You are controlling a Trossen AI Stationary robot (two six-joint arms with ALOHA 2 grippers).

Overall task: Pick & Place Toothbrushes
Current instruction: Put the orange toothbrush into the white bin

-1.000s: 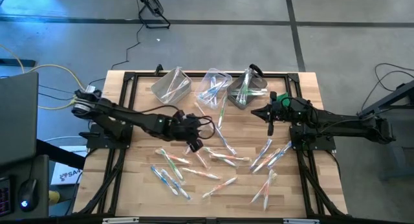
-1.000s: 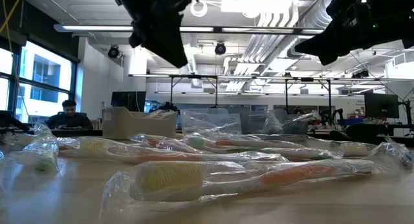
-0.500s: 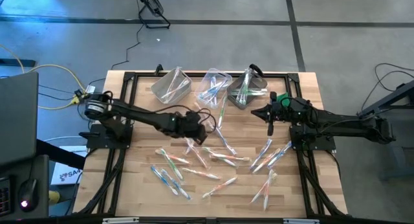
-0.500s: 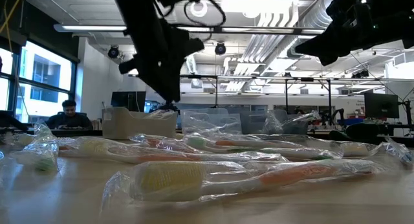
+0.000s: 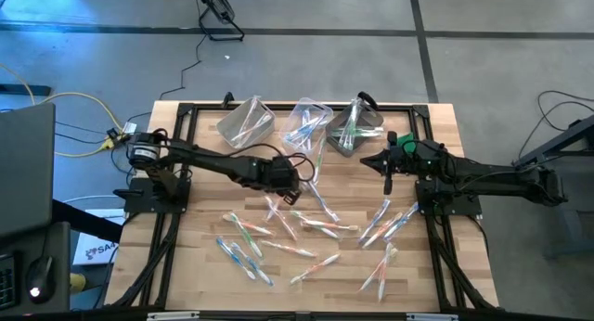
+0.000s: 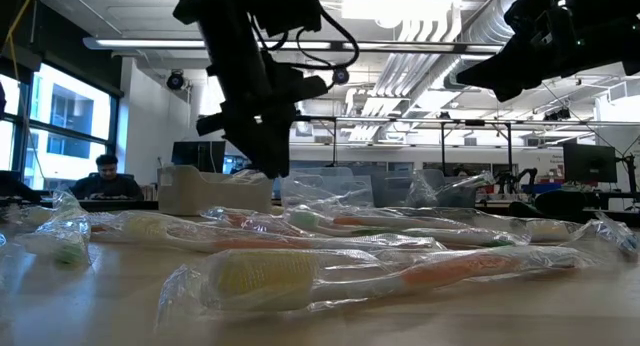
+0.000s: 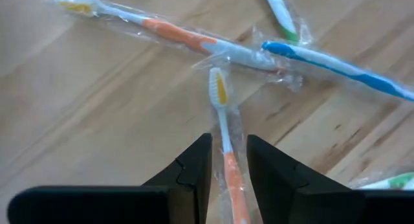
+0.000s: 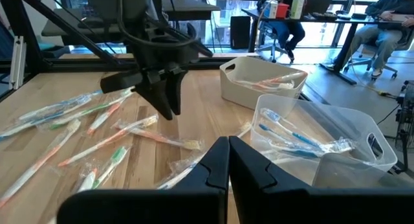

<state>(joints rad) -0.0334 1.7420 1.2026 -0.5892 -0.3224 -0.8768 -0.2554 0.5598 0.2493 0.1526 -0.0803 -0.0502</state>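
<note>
fingers of my left gripper (image 7: 228, 160) hover over an orange toothbrush (image 7: 228, 146) on the wooden table (image 5: 195, 265); my right gripper (image 8: 228, 160), clenched, waits right.

A wooden table (image 5: 200, 256) carries scattered wrapped toothbrushes (image 5: 311, 226) and three plastic bins (image 5: 306, 124).

Open-plan robotics lab/office: ceiling ducts (image 6: 440, 31), desks w/ monitors (image 6: 585, 163), office chairs (image 8: 281, 39).
</note>
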